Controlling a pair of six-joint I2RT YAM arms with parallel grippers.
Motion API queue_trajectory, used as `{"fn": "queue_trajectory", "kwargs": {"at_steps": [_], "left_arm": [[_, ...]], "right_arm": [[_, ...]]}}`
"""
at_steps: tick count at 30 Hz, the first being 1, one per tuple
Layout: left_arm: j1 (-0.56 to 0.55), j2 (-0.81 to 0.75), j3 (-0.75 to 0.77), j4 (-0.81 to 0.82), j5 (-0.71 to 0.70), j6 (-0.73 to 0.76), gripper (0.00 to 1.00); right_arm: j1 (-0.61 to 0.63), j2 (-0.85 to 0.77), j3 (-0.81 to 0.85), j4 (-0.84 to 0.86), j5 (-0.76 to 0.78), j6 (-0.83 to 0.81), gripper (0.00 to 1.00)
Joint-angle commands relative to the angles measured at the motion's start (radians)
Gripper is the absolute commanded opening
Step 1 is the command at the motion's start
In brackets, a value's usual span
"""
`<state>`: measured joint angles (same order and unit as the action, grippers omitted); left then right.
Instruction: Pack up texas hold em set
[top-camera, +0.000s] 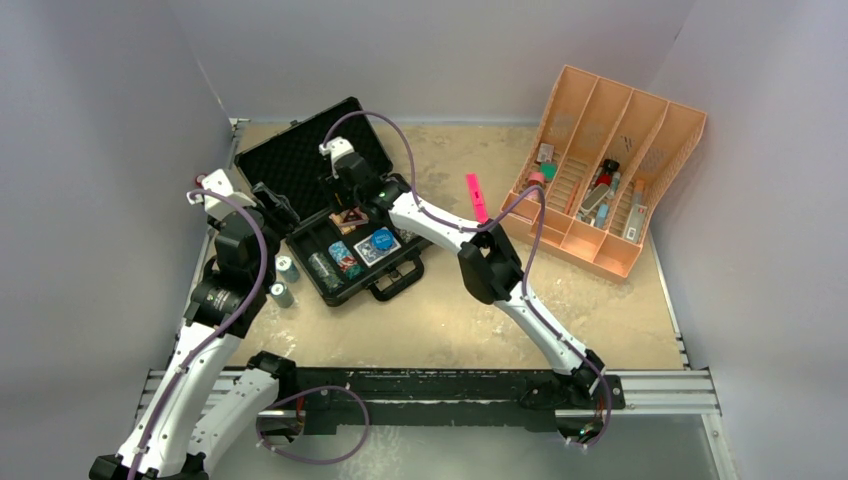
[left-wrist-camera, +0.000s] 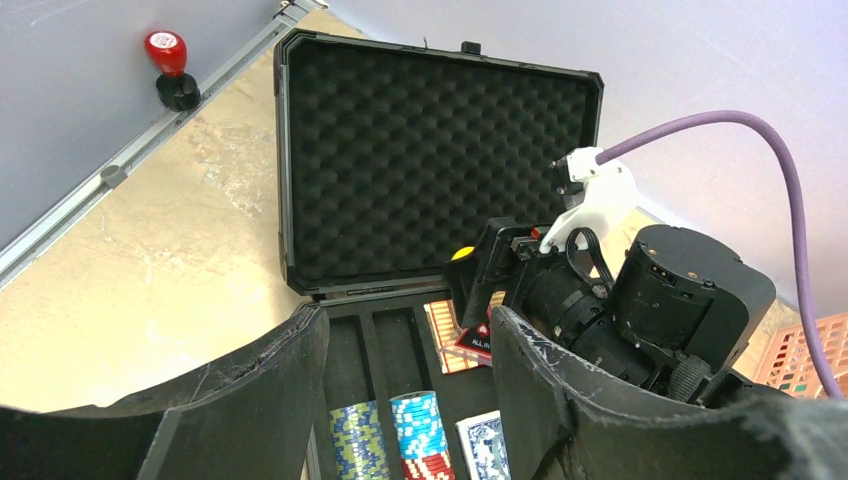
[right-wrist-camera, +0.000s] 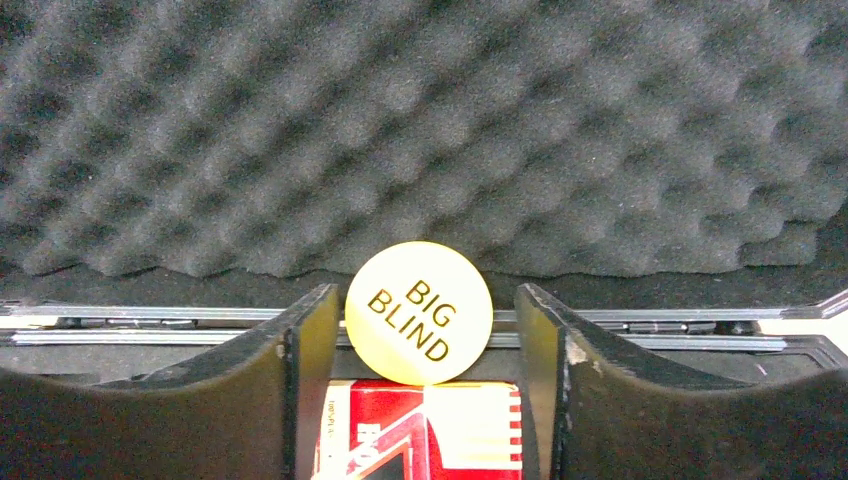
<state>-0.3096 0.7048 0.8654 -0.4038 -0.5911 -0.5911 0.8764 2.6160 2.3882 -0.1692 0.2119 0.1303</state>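
Note:
The black case (top-camera: 300, 160) lies open, its foam lid (left-wrist-camera: 430, 160) up. Its tray holds chip stacks (left-wrist-camera: 420, 425), a blue deck (left-wrist-camera: 483, 445) and a red deck (right-wrist-camera: 420, 430). My right gripper (right-wrist-camera: 425, 300) is over the red deck, pointing at the lid. Its jaws stand open around a yellow "BIG BLIND" disc (right-wrist-camera: 420, 312) that rests at the deck's far end, with a gap on each side. My left gripper (left-wrist-camera: 408, 318) is open and empty above the tray's left slots. In the top view the right gripper (top-camera: 340, 190) is mid-case and the left gripper (top-camera: 280, 210) is at its left edge.
Two chip stacks (top-camera: 284, 280) stand on the table left of the case. A pink marker (top-camera: 477, 197) lies right of the case. An orange divided tray (top-camera: 610, 170) leans at the back right. A red knob (left-wrist-camera: 166, 55) sits on the left rail.

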Motion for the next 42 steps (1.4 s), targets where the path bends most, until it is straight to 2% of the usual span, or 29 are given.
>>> {"fn": "queue_trajectory", "kwargs": {"at_steps": [1, 11, 29, 34, 42], "left_arm": [[0.007, -0.007, 0.001, 0.047, -0.009, -0.005, 0.59], [0.007, -0.009, 0.000, 0.047, -0.010, -0.005, 0.59], [0.006, -0.010, -0.001, 0.047, -0.010, -0.007, 0.59], [0.006, -0.011, -0.001, 0.048, -0.009, -0.008, 0.59], [0.007, -0.011, -0.001, 0.048, -0.007, -0.008, 0.59]], "right_arm": [[0.001, 0.021, 0.055, -0.023, -0.039, 0.010, 0.63], [0.001, -0.010, 0.047, -0.006, -0.015, 0.025, 0.55], [0.003, -0.172, -0.006, 0.032, 0.031, 0.050, 0.58], [0.006, -0.195, -0.018, 0.008, 0.015, 0.060, 0.58], [0.026, -0.218, -0.029, -0.124, -0.003, 0.113, 0.58]]}}
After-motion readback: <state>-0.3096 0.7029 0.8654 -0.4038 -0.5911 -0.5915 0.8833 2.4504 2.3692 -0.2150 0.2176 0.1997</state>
